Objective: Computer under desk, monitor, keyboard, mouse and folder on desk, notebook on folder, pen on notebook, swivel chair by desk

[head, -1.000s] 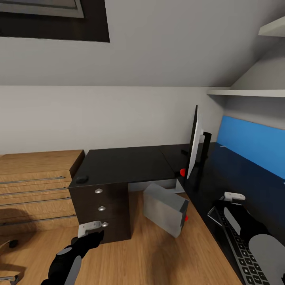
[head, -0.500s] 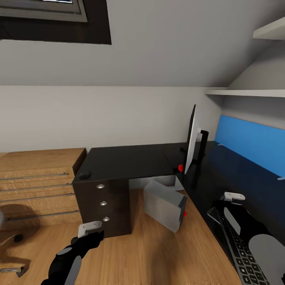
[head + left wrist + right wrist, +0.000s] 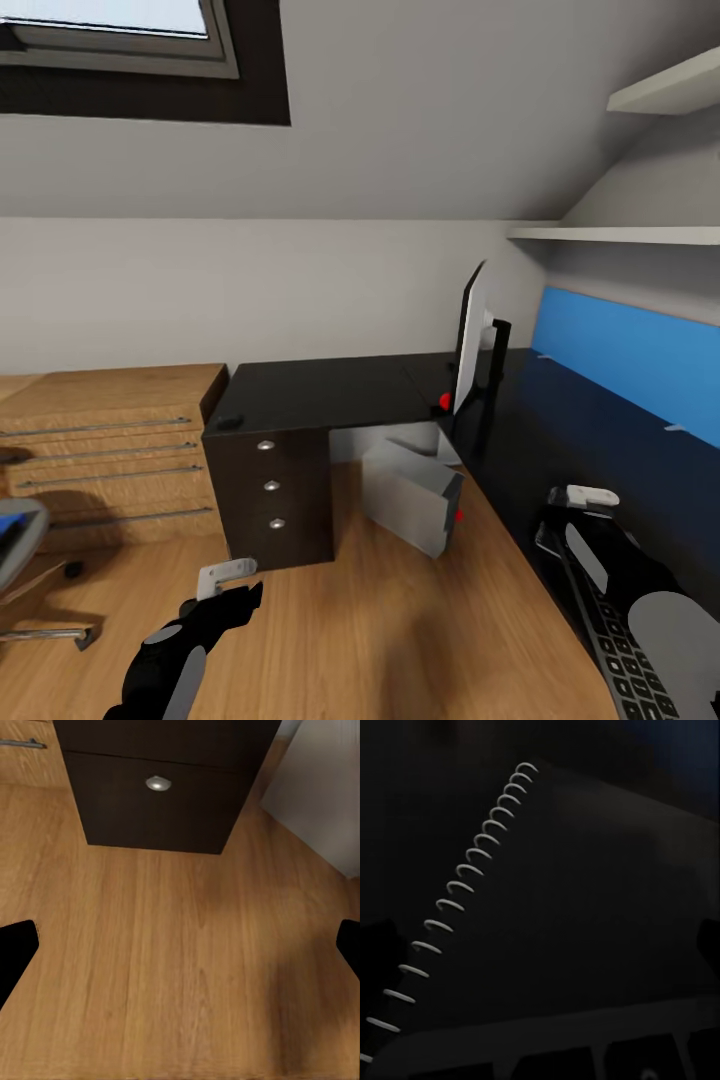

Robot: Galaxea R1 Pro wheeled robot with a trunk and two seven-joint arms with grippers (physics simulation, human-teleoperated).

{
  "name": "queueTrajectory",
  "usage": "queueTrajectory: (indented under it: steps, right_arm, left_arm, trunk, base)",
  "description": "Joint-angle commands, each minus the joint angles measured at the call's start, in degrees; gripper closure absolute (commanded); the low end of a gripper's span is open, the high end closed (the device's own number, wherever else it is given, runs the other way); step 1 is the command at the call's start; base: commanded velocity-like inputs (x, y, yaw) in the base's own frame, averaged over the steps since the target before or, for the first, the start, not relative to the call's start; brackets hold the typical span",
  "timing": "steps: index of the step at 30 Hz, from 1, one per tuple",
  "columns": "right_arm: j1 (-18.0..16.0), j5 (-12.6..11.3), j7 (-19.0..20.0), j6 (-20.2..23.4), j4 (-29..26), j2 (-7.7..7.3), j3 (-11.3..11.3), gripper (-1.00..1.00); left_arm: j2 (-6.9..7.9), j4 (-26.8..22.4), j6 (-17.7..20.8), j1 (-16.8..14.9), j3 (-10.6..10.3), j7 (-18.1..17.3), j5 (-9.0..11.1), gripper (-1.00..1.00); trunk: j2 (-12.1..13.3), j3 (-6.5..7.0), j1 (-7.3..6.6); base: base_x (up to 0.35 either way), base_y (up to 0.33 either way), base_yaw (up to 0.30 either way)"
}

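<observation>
The black L-shaped desk (image 3: 320,395) fills the middle and right of the head view. On it the monitor (image 3: 468,345) stands edge-on, and the small dark mouse (image 3: 231,421) lies at the near left corner. The grey computer (image 3: 412,497) sits tilted on the floor by the desk's inner corner. My right gripper (image 3: 578,506) holds the dark spiral notebook (image 3: 585,900), with the keyboard (image 3: 622,655) just beside it. My left gripper (image 3: 228,583) is open above bare floor in front of the desk drawers (image 3: 157,787). The swivel chair (image 3: 18,545) is at the left edge, something blue on its seat.
A light oak dresser (image 3: 110,440) stands left of the desk against the wall. A blue panel (image 3: 630,365) backs the desk's right wing, with white shelves (image 3: 620,235) above. A skylight (image 3: 120,40) is at top left. Oak floor (image 3: 380,620) lies open between my arms.
The whole view has pulled back, so the camera moved. More of the swivel chair has come into sight at the left edge. Both arms hold the same pose.
</observation>
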Motion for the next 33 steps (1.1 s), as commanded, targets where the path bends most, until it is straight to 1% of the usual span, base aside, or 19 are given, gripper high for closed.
queueTrajectory:
  steps: [1, 25, 28, 33]
  right_arm:
    - [0.0, -0.6, -0.5, 0.5, 0.0, -0.10, 0.5, -1.00]
    - [0.0, -0.6, -0.4, 0.5, 0.0, -0.10, 0.5, -1.00]
    - [0.0, -0.6, -0.4, 0.5, 0.0, -0.10, 0.5, -1.00]
    - [0.0, -0.6, -0.4, 0.5, 0.0, -0.10, 0.5, -1.00]
  left_arm:
    - [0.00, -0.1, 0.2, 0.0, 0.0, 0.5, 0.6, -1.00]
    - [0.05, -0.1, 0.2, 0.0, 0.0, 0.5, 0.7, -1.00]
    - [0.08, -0.1, 0.2, 0.0, 0.0, 0.5, 0.7, -1.00]
    - [0.09, -0.1, 0.2, 0.0, 0.0, 0.5, 0.7, -1.00]
  trunk:
    - [0.0, -0.08, -0.04]
    - [0.0, -0.08, -0.04]
    - [0.0, -0.08, -0.04]
    - [0.0, -0.08, -0.04]
  base:
    - [-0.337, 0.000, 0.000]
    - [-0.329, 0.000, 0.000]
    - [-0.182, 0.000, 0.000]
    - [-0.035, 0.000, 0.000]
